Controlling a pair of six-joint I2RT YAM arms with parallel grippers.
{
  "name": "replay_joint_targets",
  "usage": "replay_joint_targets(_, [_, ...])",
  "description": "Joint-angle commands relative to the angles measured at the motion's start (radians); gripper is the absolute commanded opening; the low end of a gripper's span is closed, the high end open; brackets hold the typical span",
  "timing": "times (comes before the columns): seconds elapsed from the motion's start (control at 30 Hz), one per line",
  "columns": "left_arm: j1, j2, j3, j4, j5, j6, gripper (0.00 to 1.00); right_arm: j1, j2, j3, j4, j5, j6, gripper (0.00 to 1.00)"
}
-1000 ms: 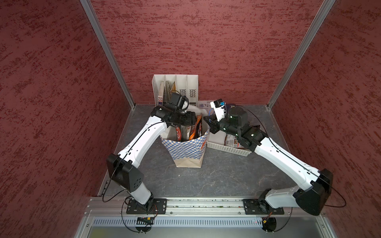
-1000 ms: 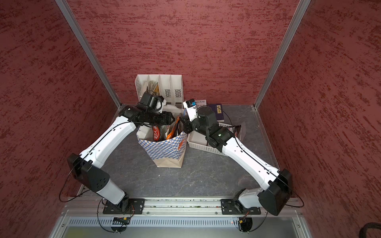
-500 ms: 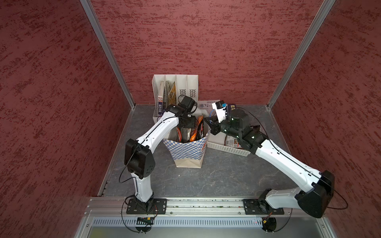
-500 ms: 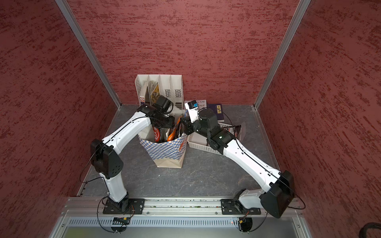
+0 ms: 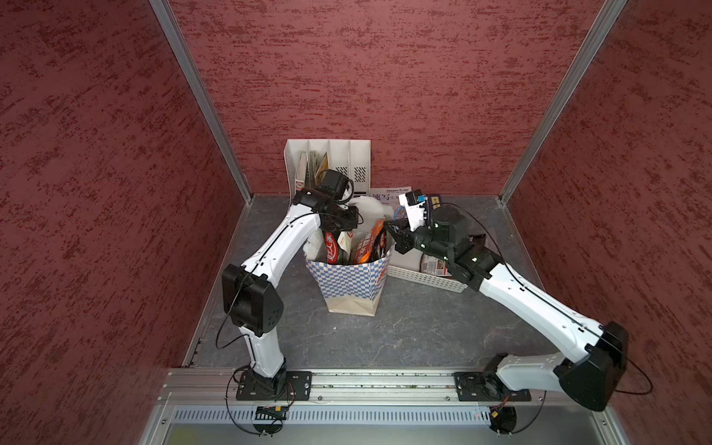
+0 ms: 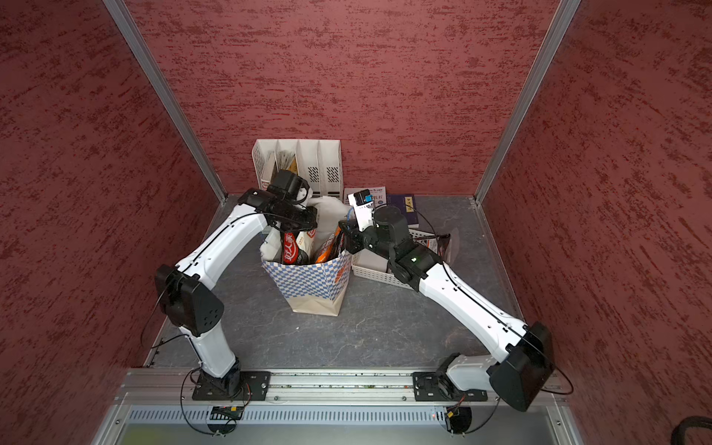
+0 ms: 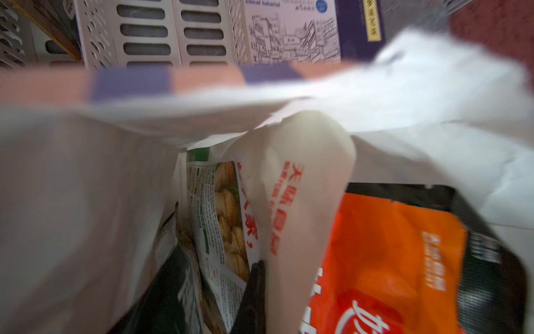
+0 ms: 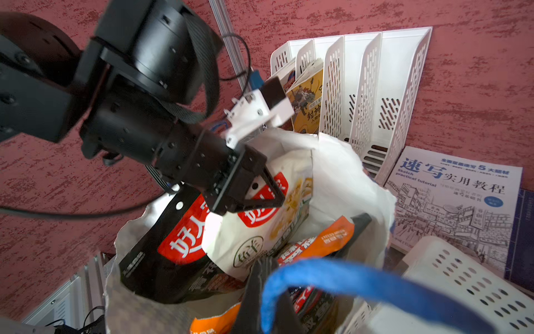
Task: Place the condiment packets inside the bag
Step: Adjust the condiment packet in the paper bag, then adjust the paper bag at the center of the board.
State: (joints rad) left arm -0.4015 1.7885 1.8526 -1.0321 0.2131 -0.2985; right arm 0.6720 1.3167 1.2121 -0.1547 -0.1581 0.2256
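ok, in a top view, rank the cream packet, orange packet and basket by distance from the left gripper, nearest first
From the left gripper, in a top view:
1. cream packet: directly beneath it, standing in the bag.
2. orange packet: also in the bag, further to the robot's right.
3. basket: outside the bag, beyond its right side.

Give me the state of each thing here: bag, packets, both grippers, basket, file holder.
bag: upright, mouth open.
condiment packets: standing in the bag, tops below the rim.
left gripper: shut, fingers inside the bag.
right gripper: shut, at the bag's rim.
basket: a dark packet lies inside.
file holder: upright, holds books.
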Motion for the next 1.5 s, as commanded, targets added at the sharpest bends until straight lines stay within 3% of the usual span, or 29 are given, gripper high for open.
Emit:
replay_joint_targets(0.0, [-0.017, -0.054, 0.043, 0.043, 0.121, -0.013, 0.00, -0.008, -0.037, -0.006, 0.050, 0.021, 0.008, 0.00])
replay_joint_targets(0.23, [-0.066, 0.038, 0.036, -0.012, 0.036, 0.041, 0.00, -0.009, -0.017, -0.003, 0.051, 0.005, 0.023, 0.00])
replay_joint_targets(0.4, [-0.077, 0.085, 0.031, -0.040, -0.105, 0.062, 0.00, -0.009, -0.021, -0.004, 0.043, 0.001, 0.032, 0.00])
replay_joint_targets(0.47, [-0.086, 0.085, 0.030, -0.048, -0.157, 0.069, 0.05, -0.009, -0.028, -0.008, 0.040, 0.005, 0.032, 0.00])
replay_joint_targets(0.6, [-0.097, 0.071, 0.033, -0.060, -0.188, 0.079, 0.33, -0.009, -0.030, -0.003, 0.027, 0.008, 0.033, 0.01])
replay_joint_targets(0.77, [-0.112, -0.030, 0.027, -0.024, -0.143, 0.065, 0.65, -0.009, -0.030, 0.005, 0.023, 0.000, 0.031, 0.23])
replay_joint_targets(0.9, [-0.122, -0.164, -0.003, 0.047, -0.063, 0.024, 0.82, -0.009, -0.043, 0.004, 0.023, -0.013, 0.028, 0.35])
replay_joint_targets(1.0, [-0.117, -0.287, -0.057, 0.079, -0.066, -0.004, 0.88, -0.009, -0.078, -0.003, 0.006, -0.012, 0.029, 0.46])
replay_joint_targets(1.13, [-0.058, -0.410, -0.156, 0.036, -0.125, -0.020, 0.92, -0.008, -0.162, -0.032, -0.039, 0.008, 0.033, 0.58])
replay_joint_targets(1.23, [0.058, -0.524, -0.282, 0.015, -0.126, -0.041, 0.93, -0.009, -0.242, -0.062, -0.099, 0.048, 0.044, 0.67])
replay_joint_targets(1.37, [0.236, -0.622, -0.402, -0.018, -0.026, -0.026, 0.93, -0.021, -0.305, -0.089, -0.245, 0.103, 0.099, 0.73])
replay_joint_targets(1.47, [0.295, -0.622, -0.434, -0.016, 0.120, 0.011, 0.93, -0.037, -0.322, -0.144, -0.304, 0.103, 0.149, 0.76])
